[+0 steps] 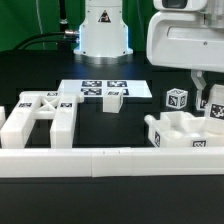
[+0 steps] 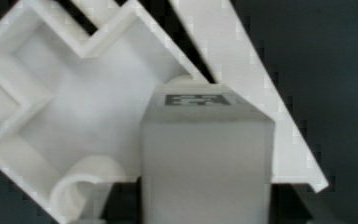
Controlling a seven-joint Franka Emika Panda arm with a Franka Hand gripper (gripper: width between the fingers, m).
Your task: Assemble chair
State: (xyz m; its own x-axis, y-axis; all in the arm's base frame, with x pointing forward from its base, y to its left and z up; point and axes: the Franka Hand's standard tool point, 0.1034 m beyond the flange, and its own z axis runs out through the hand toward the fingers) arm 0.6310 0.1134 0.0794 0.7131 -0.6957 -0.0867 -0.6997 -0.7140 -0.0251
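Tool (image 1: 202, 92): clenched on a white square plastic post; it hangs at the exterior view's right, under a boxy white wrist housing (image 1: 185, 35).
Held part: the white square plastic post (image 2: 202, 150) runs straight out between the tool's fingers in the wrist view, with a black-and-white marker tag (image 2: 197, 100) on its far end.
Below the tool: a chunky white plastic chair piece with raised walls (image 1: 185, 132) rests on the black worktop (image 1: 140, 108), right under the tool. Whether the post touches it cannot be told.
Beside the tool: a left tagged white block (image 1: 178, 98) and a right tagged white block (image 1: 213, 108) flank the tool's finger in the exterior view. Which one is the gripped post is unclear.
Beyond the post: in the wrist view, a white tray with zigzag raised walls and a solid floor lies behind the post.
Far chair piece: a white cross-braced frame (image 1: 40, 115) lies at the exterior view's left, well apart from the tool.
Marker board (image 1: 90, 88): flat at mid-worktop, with a small tagged white post (image 1: 113, 99) at its near edge.
Rail: a long low white rail (image 1: 100, 160) runs across the front.
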